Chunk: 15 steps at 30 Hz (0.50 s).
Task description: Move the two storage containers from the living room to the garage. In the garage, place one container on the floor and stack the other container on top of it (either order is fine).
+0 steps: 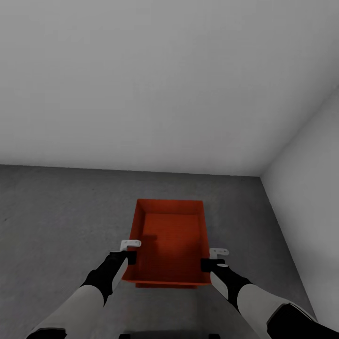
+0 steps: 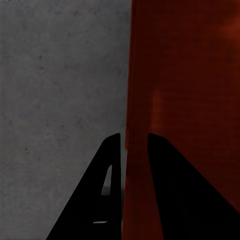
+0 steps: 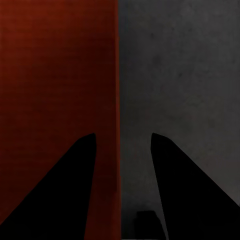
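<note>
Orange-red bin gripped by both arms in the grey garage corner.
Left pincer [image 1: 130, 250] straddles the storage container [image 1: 169, 240] wall, clenched on it; right pincer [image 1: 213, 258] straddles the opposite wall with a wider gap, grasp uncertain. Concrete floor [image 1: 56, 221] lies around the container, white walls [image 1: 141, 84] beyond.

Both arms reach forward and down — left gripper [image 1: 130, 250] pinched narrow, right gripper [image 1: 214, 259] wider apart.
</note>
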Tool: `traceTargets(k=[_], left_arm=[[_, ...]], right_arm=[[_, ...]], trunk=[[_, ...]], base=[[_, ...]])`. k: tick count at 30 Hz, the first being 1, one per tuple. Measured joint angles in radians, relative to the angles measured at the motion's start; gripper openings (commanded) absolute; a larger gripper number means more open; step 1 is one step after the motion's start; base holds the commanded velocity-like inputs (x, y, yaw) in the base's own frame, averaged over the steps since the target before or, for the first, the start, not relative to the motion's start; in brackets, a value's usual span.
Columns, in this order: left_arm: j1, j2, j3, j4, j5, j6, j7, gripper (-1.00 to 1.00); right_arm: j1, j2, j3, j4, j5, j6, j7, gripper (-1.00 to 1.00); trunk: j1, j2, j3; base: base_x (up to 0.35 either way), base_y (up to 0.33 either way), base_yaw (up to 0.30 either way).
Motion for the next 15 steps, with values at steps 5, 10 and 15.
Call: traceTargets(k=[5, 10, 15], left_arm=[[0.000, -0.001, -0.002, 0.000, 0.003, 0.000, 0.003, -1.00], [0.000, -0.001, 0.002, 0.001, -0.004, 0.001, -0.001, -1.00], [0.000, -0.001, 0.002, 0.001, -0.005, 0.001, -0.002, -1.00]], right_arm=[[0.000, -0.001, 0.001, 0.000, -0.001, 0.000, 0.001, -1.00], [0.000, -0.001, 0.002, 0.001, -0.004, 0.000, 0.001, -1.00], [0.000, -0.001, 0.002, 0.001, -0.003, 0.000, 0.001, -1.00]], trunk=[[0.000, 0.000, 0.000], [0.019, -0.035, -0.016], [0.027, -0.049, -0.022]], base=[[0.000, 0.000, 0.000], [0.000, 0.000, 0.000], [0.000, 0.000, 0.000]])
